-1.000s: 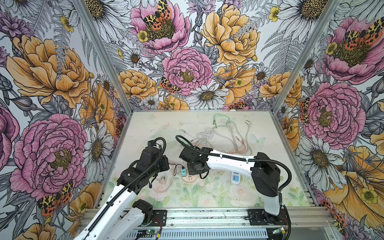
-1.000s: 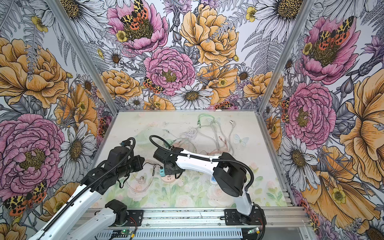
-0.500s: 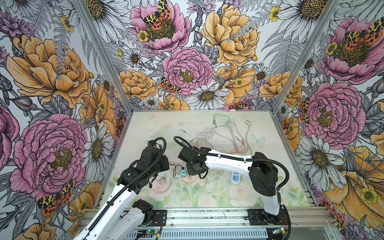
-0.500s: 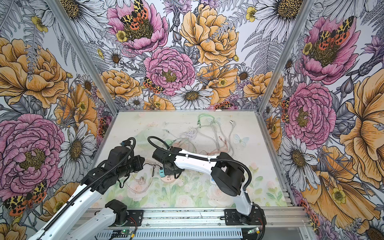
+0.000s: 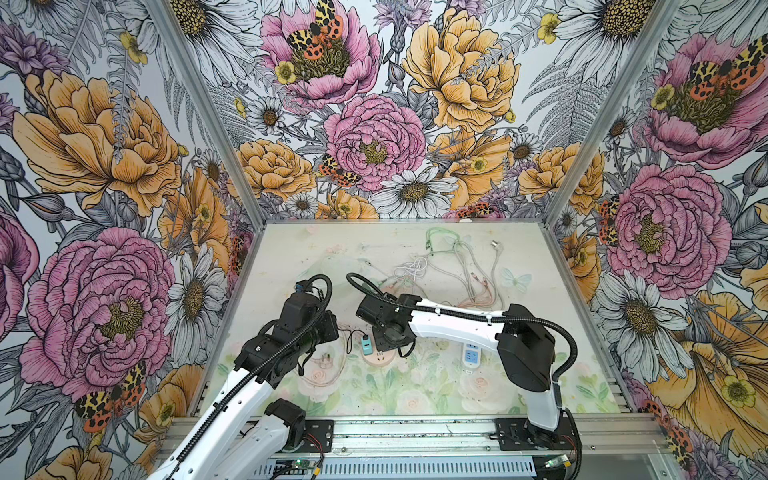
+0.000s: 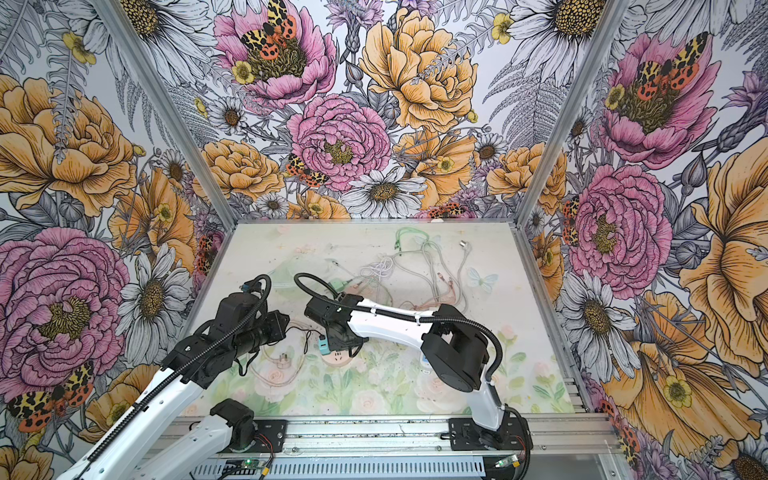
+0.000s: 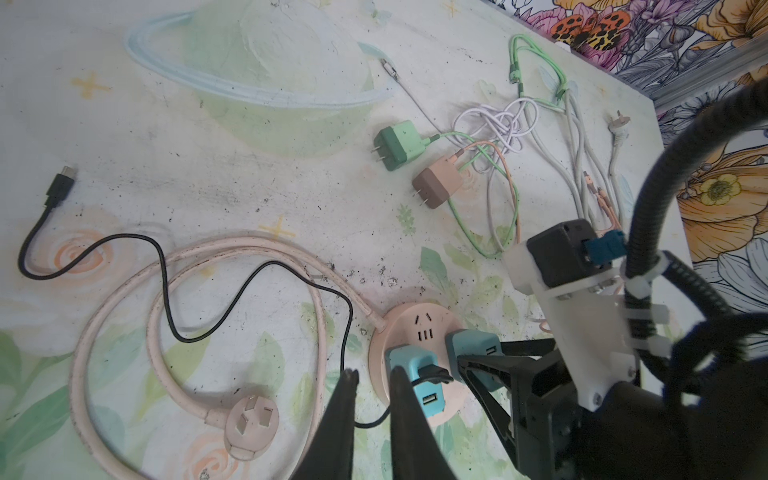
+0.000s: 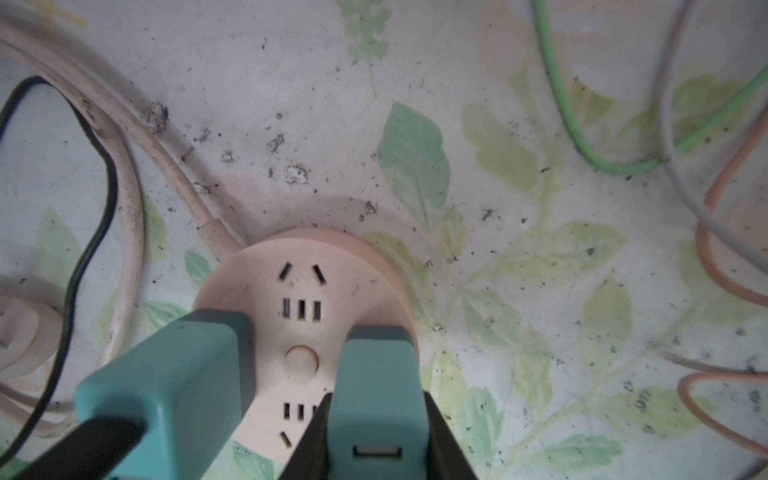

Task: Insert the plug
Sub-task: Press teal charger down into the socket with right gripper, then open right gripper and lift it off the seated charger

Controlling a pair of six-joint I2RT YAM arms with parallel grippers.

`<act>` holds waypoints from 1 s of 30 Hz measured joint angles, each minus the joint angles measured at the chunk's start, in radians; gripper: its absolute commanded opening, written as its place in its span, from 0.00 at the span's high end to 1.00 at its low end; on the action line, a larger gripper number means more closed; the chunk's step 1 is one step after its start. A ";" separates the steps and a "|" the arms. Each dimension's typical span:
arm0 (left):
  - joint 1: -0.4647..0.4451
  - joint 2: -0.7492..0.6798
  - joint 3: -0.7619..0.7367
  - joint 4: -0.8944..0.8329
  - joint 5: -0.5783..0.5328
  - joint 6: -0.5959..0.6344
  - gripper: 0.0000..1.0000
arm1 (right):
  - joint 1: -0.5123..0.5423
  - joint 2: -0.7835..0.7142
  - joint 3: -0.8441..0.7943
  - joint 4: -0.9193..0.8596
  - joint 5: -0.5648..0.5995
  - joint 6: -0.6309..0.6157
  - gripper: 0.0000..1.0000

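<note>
Right wrist view looks down on a round socket hub point(image 8: 332, 286) of smooth, matte peach plastic, a flat disc with dark slot openings and a small round button at its middle. The teal plug point(image 8: 378, 365), a blocky rounded cube of dull plastic with a USB port in its outer face, stands on the hub's face near the rim. The right gripper point(image 8: 376, 399) holds it, one black finger pressed against each flank. Whether its pins are fully seated cannot be told.

A second teal charger point(image 8: 174, 374) of the same shape stands on the hub just beside it, with a thin glossy black cable point(image 7: 166, 291) plugged into it. The left gripper point(image 7: 374, 372) hangs clear of this charger. Its tapered black fingers point(image 7: 345, 415) stand only narrowly apart, with nothing seen clamped between them.

In both top views the hub point(image 5: 379, 358) lies toward 7 o'clock of the table's point(image 5: 291, 249) middle. A thick, grubby pale pink cord point(image 7: 124, 291) loops at its 9 o'clock and ends in a flat oval three-pin plug point(image 5: 325, 360). A white power strip point(image 5: 469, 357) lies at 3 o'clock. A tangle of thin white, green and salmon cables point(image 5: 453, 266) lies near 1 o'clock. The tabletop is pastel floral print, scuffed and peppered with black specks.
</note>
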 measured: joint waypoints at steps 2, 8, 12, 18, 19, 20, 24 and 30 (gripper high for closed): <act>0.000 0.000 0.000 0.000 0.000 0.000 0.81 | 0.000 0.000 0.002 -0.009 -0.015 0.002 0.66; 0.000 -0.007 0.000 0.000 0.000 0.000 0.81 | 0.007 0.003 0.002 -0.054 -0.047 0.004 0.64; 0.000 -0.007 0.000 0.000 0.000 0.000 0.80 | 0.011 0.003 0.008 -0.066 -0.048 0.006 0.60; 0.000 -0.006 0.000 0.000 0.000 0.000 0.76 | 0.013 -0.021 0.009 -0.078 -0.059 0.003 0.49; 0.000 -0.005 0.000 0.000 0.000 0.000 0.74 | 0.016 -0.031 0.008 -0.080 -0.062 -0.002 0.46; 0.000 -0.004 0.000 0.000 0.000 0.001 0.73 | 0.018 -0.042 0.005 -0.079 -0.063 -0.003 0.44; 0.000 -0.004 0.000 0.000 0.000 0.001 0.71 | 0.032 -0.149 -0.061 -0.066 -0.063 -0.023 0.39; 0.000 -0.004 0.000 0.000 0.002 0.005 0.68 | 0.031 -0.401 -0.215 -0.060 -0.037 -0.027 0.36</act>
